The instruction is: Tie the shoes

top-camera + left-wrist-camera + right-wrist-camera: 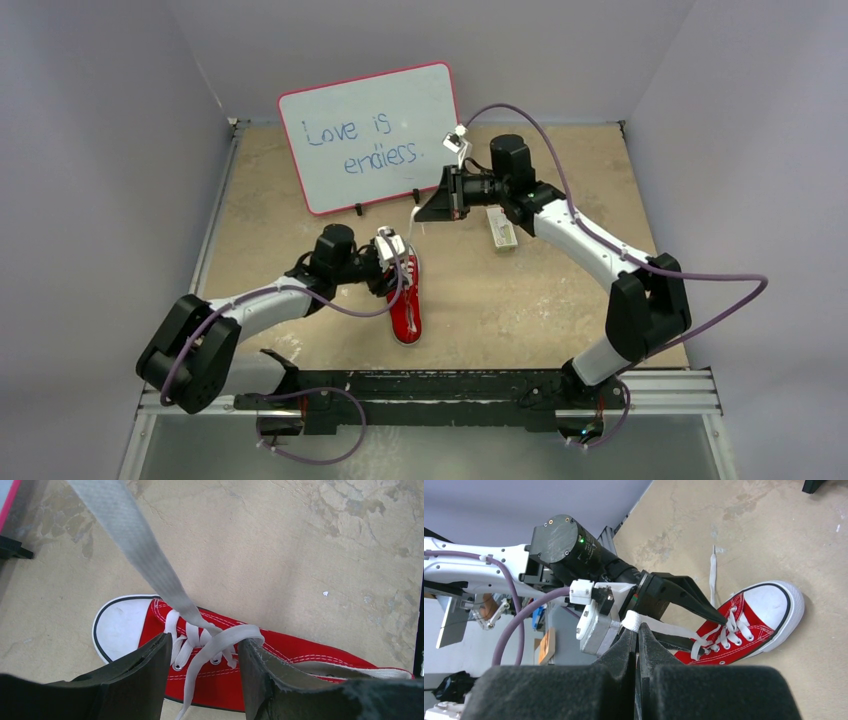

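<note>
A small red sneaker [407, 310] with white laces and a white toe cap lies on the table, also in the left wrist view [300, 652] and the right wrist view [749, 620]. My left gripper [397, 270] hovers just above its lacing, open [205, 642]. One lace [227, 637] runs between the jaws and drapes over the right finger's tip. My right gripper [420, 212] is shut on the end of the other lace [669, 628], with its fingertips [636, 628] pinching it. That lace [135, 545] stretches taut up and away from the shoe.
A pink-framed whiteboard [370, 135] with writing stands at the back on small black feet. A small white box [503, 232] lies under the right arm. Grey walls close in the left, right and back sides.
</note>
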{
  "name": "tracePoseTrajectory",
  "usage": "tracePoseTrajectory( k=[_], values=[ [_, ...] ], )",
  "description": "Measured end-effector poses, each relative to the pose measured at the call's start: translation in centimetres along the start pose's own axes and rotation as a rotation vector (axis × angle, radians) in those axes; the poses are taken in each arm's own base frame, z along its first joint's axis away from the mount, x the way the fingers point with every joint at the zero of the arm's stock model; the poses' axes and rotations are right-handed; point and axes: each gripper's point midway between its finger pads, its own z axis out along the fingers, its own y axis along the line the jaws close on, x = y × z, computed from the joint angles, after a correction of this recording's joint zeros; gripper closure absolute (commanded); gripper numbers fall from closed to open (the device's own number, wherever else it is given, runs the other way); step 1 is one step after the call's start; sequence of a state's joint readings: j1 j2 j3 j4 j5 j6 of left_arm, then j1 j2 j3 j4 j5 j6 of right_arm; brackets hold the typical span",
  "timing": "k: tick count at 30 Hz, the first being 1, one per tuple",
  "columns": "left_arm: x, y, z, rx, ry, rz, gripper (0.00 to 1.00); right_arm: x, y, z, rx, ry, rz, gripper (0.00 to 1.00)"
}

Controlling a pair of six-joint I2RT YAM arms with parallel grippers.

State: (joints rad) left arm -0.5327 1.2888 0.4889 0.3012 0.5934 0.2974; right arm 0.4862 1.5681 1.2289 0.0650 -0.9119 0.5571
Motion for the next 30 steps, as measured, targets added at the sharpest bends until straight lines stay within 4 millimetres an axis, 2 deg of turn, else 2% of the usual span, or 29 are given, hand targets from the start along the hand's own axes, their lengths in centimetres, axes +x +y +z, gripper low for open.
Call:
tracePoseTrajectory(
  k=[5, 7, 10, 15, 21, 25, 30],
  values=[
    [-0.2, 0.4, 0.4, -0.017, -0.015, -0.029, 0.54, 0.7, -0.2, 0.1, -0.002, 0.014, 0.019, 1.0],
    [-0.5, 0.7, 0.6, -0.03, -0.03, -0.04, 0.59, 0.8, -0.3, 0.1, -0.002, 0.017, 0.024, 1.0],
    [-0.8, 0.9, 0.9, -0.035, -0.047, -0.06, 0.77, 1.1, -0.4, 0.1, 0.0, 0.022, 0.033, 1.0],
    [-0.6, 1.1, 1.2, -0.026, -0.012, -0.083, 0.99, 1.6, -0.7, 0.2, 0.004, 0.03, 0.042, 1.0],
    [-1.3, 1.2, 1.0, -0.019, 0.044, -0.151, 1.0, 2.8, -0.8, 0.3, 0.006, 0.034, 0.036, 1.0],
    [-1.5, 0.8, 0.7, -0.017, 0.088, -0.266, 1.0, 5.0, -1.2, 1.2, 0.001, 0.033, -0.026, 1.0],
    [-1.5, -0.1, 0.1, -0.009, 0.155, -0.424, 1.0, 7.7, -0.8, 3.3, -0.036, 0.003, -0.181, 1.0]
  ],
)
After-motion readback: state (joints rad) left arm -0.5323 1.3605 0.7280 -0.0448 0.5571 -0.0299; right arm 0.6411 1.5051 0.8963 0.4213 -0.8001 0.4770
